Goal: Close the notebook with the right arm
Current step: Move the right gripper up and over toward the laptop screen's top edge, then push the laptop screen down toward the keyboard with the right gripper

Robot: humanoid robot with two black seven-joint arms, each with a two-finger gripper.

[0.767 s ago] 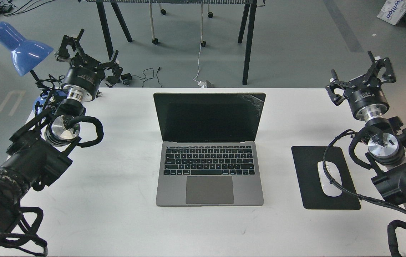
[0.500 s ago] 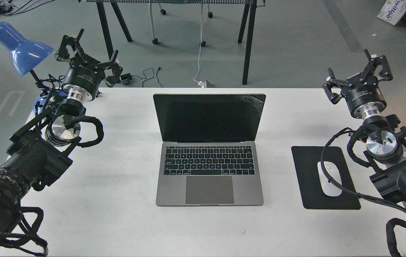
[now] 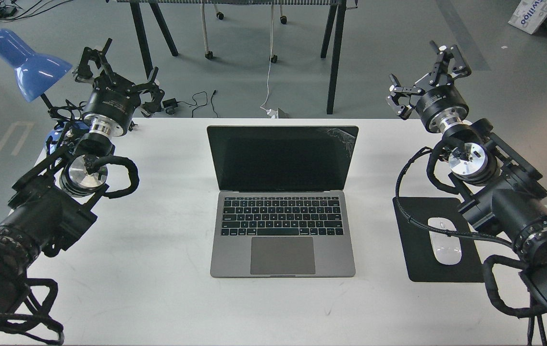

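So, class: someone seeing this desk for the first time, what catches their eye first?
The open laptop at the centre of the white table, its black screen cracked at the top right corner. Then the blue lamp at far left, and the white mouse on its black pad at right.

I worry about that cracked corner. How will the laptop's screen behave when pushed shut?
The notebook lid looks thin and rigid, so it will probably swing on its hinge rather than flex. The crack suggests fragile glass; pushing there may worsen it. The light-looking base might slide on the smooth table.
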